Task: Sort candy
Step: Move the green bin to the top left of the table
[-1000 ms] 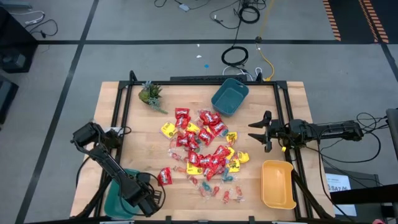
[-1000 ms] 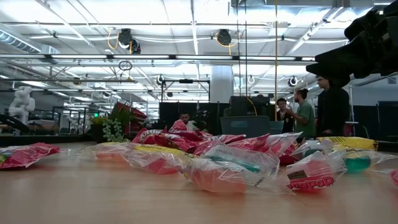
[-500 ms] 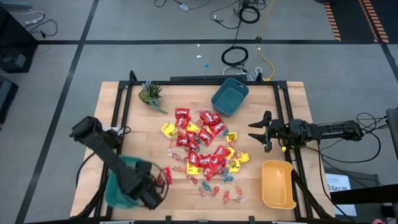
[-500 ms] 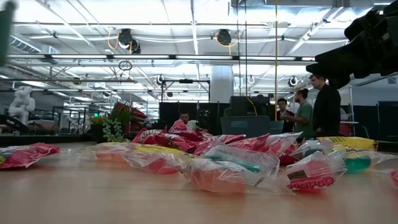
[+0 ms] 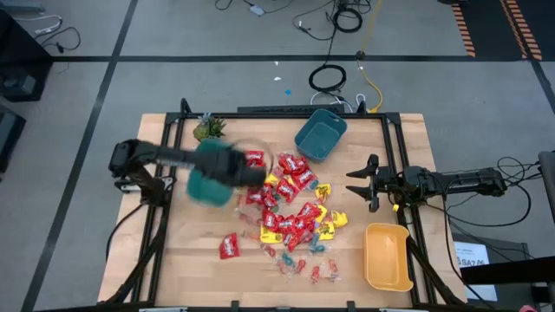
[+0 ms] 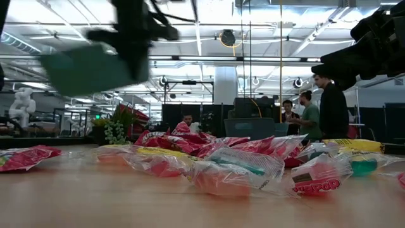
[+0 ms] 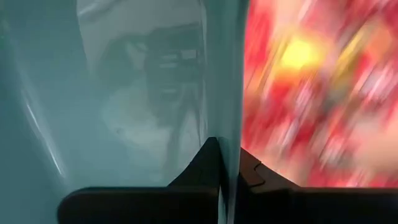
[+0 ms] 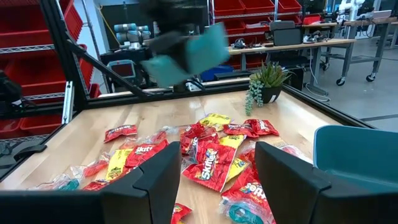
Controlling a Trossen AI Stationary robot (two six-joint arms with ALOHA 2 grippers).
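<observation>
The candy (image 5: 286, 208) lies in a loose pile of red and yellow packets and small twist-wrapped pieces at the table's middle. My left gripper (image 7: 229, 155) is shut on a teal-green bin (image 5: 211, 173). It hangs blurred in the air over the pile's left edge and also shows in the low view (image 6: 88, 66) and the right wrist view (image 8: 193, 50). My right gripper (image 5: 368, 182) waits open and level at the table's right edge, its fingers (image 8: 155, 180) toward the pile. My left gripper pinches the bin's side wall at its rim (image 7: 231, 118), one finger inside the bin and one outside. The fingers come from above, pointing steeply down. The bin hangs below them, lifted clear of the table.
A blue bin (image 5: 321, 134) stands at the far side and a yellow bin (image 5: 388, 256) at the near right corner. A small green plant (image 5: 208, 130) sits at the far left. One red packet (image 5: 229, 246) lies apart, near-left of the pile. People stand in the room beyond (image 6: 332, 107).
My left gripper has swung fast from the table's near left corner up and toward the far edge and the middle, carrying the teal-green bin. The bin has left the table and now hangs over the pile's left edge. The wrist has turned along the way.
</observation>
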